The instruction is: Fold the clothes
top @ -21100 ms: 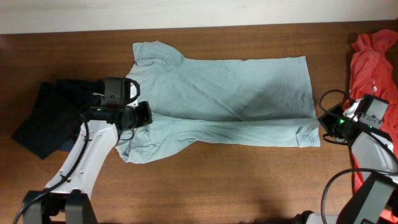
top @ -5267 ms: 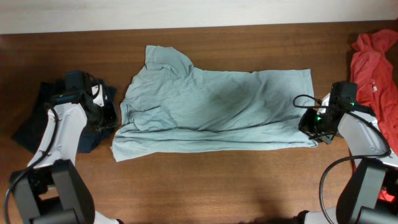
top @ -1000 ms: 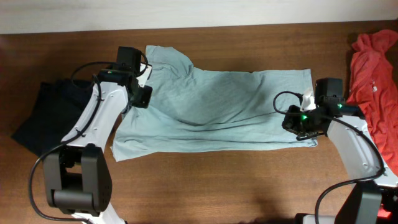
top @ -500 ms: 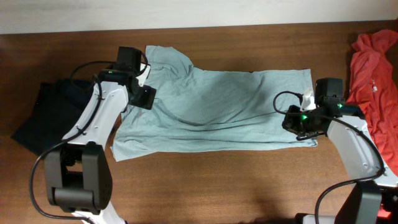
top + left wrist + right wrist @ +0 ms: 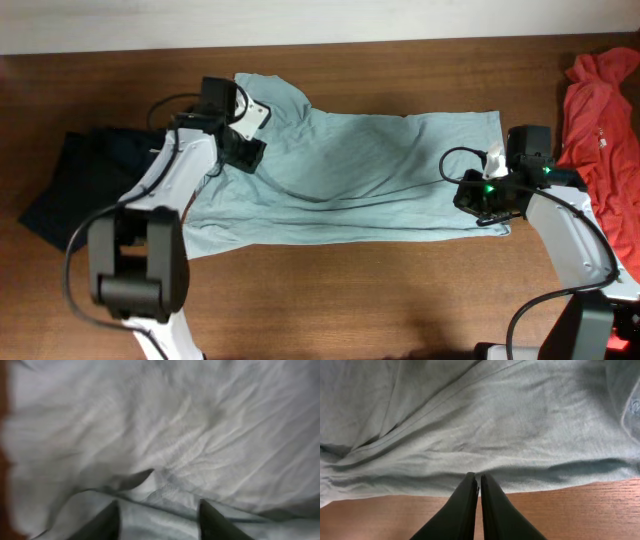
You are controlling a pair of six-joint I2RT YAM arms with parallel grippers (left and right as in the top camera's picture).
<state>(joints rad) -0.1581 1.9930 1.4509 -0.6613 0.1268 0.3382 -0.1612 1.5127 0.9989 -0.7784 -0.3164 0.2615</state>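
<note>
Brown wooden table (image 5: 400,310), a pale wall (image 5: 300,20) along its far edge. T-shirt (image 5: 370,170) spread flat across the middle, rumpled. Navy garment (image 5: 80,190) at the left end, red garment (image 5: 600,120) at the right. Left gripper (image 5: 159,504) spread over the shirt's collar end; right gripper (image 5: 479,479) pressed together at the hem.

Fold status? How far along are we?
Early. Done: the T-shirt looks folded in once along its near long side. In hand: left gripper open just above the cloth, right gripper shut at the cloth's edge, grip unclear. Left: far sleeve sticks out, no crosswise folds yet.
</note>
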